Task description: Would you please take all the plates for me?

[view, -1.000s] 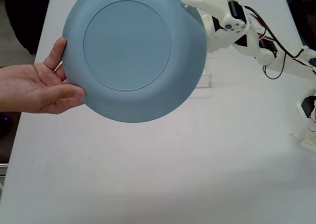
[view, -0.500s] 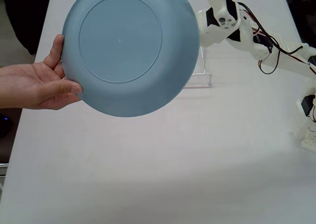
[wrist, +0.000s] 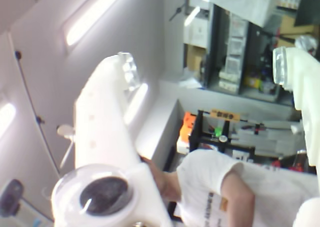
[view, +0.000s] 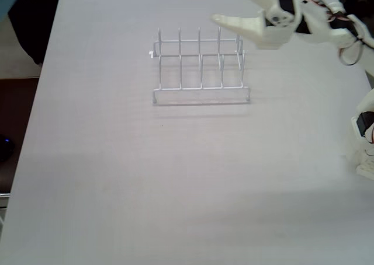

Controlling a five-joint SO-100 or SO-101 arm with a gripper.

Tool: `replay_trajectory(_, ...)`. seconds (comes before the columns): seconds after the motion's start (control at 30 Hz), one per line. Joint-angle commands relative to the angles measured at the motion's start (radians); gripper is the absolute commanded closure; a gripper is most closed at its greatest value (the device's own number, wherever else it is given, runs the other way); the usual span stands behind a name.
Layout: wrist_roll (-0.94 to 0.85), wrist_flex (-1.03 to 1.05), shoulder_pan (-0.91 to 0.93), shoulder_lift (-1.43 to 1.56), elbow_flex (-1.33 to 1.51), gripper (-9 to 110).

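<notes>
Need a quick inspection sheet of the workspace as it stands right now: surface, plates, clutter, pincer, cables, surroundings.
Surface: white table, bare apart from the rack.
Plates: the edge of a blue one shows at the top left corner of the fixed view; the wire rack stands upright near the far edge with all its slots empty.
Clutter: nothing seen on the table.
Pincer: pincer open, holding nothing, raised above the rack's right end in the fixed view; the wrist view looks out at the room between the two fingers.
Cables: red and black wires loop along the arm at the right edge of the fixed view.
Surroundings: wrist view shows a person in a white T-shirt, ceiling lights and shelving behind.
</notes>
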Motion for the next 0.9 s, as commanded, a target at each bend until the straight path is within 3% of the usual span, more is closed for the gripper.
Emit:
replay_trajectory(0.0, 0.040, 0.061, 0.002, 0.204, 0.124, 70)
replay_trajectory(0.23, 0.153, 0.034, -0.006, 0.505, 0.615, 75)
replay_trajectory(0.43, 0.233, -0.025, 0.037, 0.703, 0.994, 90)
replay_trajectory(0.87, 0.195, -0.074, 0.026, 1.098, 1.453, 102)
